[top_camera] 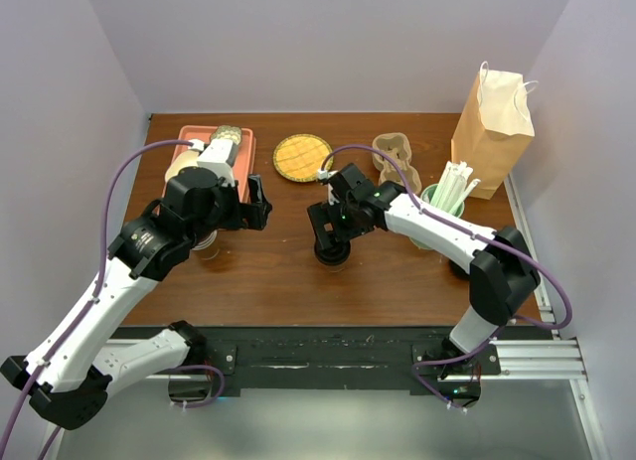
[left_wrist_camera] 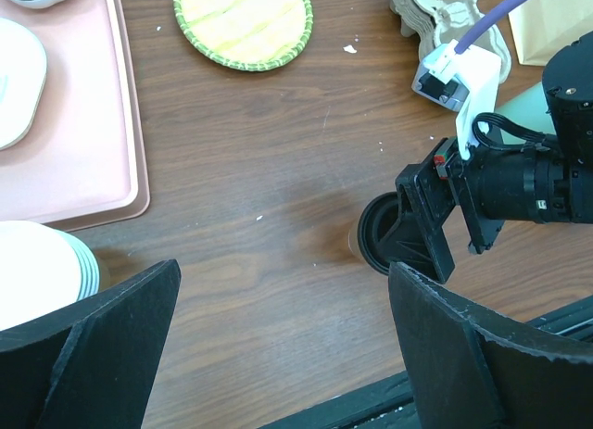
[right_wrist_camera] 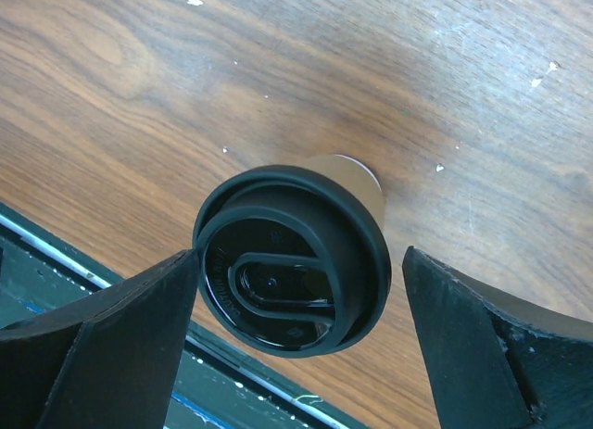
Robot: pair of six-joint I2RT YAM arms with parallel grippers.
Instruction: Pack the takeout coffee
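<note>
The right fingers (right_wrist_camera: 111, 336) are spread wide, one on each side of the takeout coffee (right_wrist_camera: 292, 262). One sits very close to the lid's rim, and the other has a clear gap. The cup stands upright on the desk (right_wrist_camera: 232, 68), black lid on, near the front edge around the middle. The left fingers (left_wrist_camera: 102, 346) are spread wide too, nothing between them, hovering over bare wood near the pink tray (left_wrist_camera: 93, 123). The brown paper bag (top_camera: 494, 117) stands at the far right corner, well apart from the cup.
</note>
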